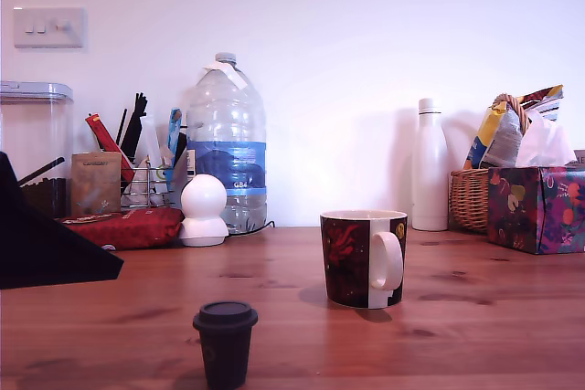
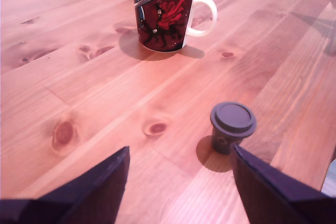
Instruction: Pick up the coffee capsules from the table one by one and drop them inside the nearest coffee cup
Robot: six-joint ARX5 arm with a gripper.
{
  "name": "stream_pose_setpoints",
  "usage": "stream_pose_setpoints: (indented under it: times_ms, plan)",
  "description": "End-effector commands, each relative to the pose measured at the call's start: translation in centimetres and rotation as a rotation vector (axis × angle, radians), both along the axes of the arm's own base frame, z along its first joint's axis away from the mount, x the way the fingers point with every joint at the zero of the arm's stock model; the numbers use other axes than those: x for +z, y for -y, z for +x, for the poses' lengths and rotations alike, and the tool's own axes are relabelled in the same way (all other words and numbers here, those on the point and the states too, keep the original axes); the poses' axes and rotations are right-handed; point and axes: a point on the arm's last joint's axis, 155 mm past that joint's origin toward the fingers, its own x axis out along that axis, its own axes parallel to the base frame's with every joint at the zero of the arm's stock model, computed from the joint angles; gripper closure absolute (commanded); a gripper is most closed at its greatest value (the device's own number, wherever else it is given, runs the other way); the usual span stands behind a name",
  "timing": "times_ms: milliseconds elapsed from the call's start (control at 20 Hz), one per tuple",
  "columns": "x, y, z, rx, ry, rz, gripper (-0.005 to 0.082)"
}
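Observation:
A dark brown-black coffee capsule [image 1: 225, 342] stands upright with its wide rim up, near the table's front edge in the exterior view. The coffee cup [image 1: 363, 258], a dark mug with a red floral pattern and a white handle, stands behind it toward the exterior view's right. In the wrist view my gripper [image 2: 180, 153] is open above the wood with nothing between its fingers [image 2: 100, 187]. The capsule [image 2: 232, 127] sits just ahead of one fingertip, outside the gap. The mug [image 2: 165, 11] is farther ahead, and what shows of its inside is cream. A black part of my arm [image 1: 46, 244] enters at the exterior view's left.
Along the back wall stand a clear container [image 1: 35, 134], a red pouch [image 1: 128, 226], a round white figure [image 1: 203, 212], a large water bottle [image 1: 226, 148], a tall white bottle [image 1: 429, 166], a wicker basket [image 1: 471, 198] and a patterned tissue box [image 1: 537, 209].

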Motion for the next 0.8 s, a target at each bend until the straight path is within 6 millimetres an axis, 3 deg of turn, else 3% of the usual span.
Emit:
stream_pose_setpoints:
  times_ms: [0, 500, 750]
  plan:
    - [-0.1, 0.1, -0.2, -0.006, -0.005, -0.003, 0.0214]
    - [-0.1, 0.1, -0.2, -0.010, -0.004, -0.004, 0.0215]
    - [0.0, 1.2, -1.5, -0.091, 0.013, -0.001, 0.0216]
